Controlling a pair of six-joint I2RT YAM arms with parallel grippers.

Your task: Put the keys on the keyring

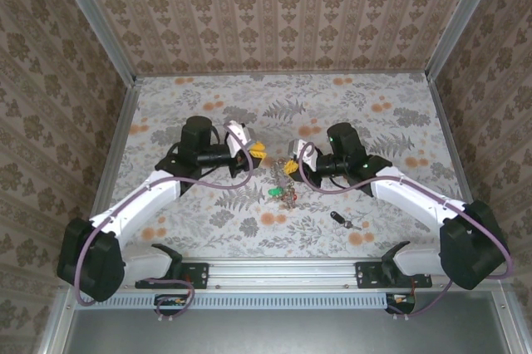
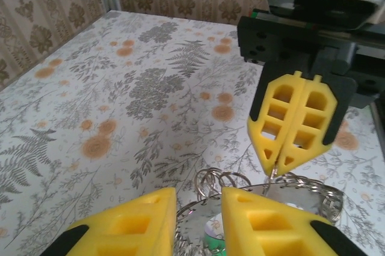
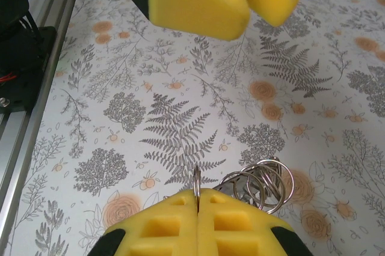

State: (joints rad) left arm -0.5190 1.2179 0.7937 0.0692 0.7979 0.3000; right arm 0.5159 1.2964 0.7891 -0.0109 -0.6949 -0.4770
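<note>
The keyring (image 2: 313, 195), a large grey ring with a beaded rim, hangs above the table. My right gripper (image 2: 278, 169) is shut on its thin edge (image 3: 197, 179). Small steel split rings (image 3: 262, 184) dangle from it. My left gripper (image 2: 198, 211) is open, its yellow fingers (image 2: 135, 223) standing short of the ring with nothing between them. A green-headed key (image 1: 275, 194) and a red-headed one (image 1: 290, 197) hang in a bunch under the two grippers. A black-headed key (image 1: 337, 218) lies alone on the table to the right.
Both arms meet over the middle of the floral table (image 1: 208, 229). Patterned walls stand on three sides. A metal rail (image 1: 283, 271) runs along the near edge.
</note>
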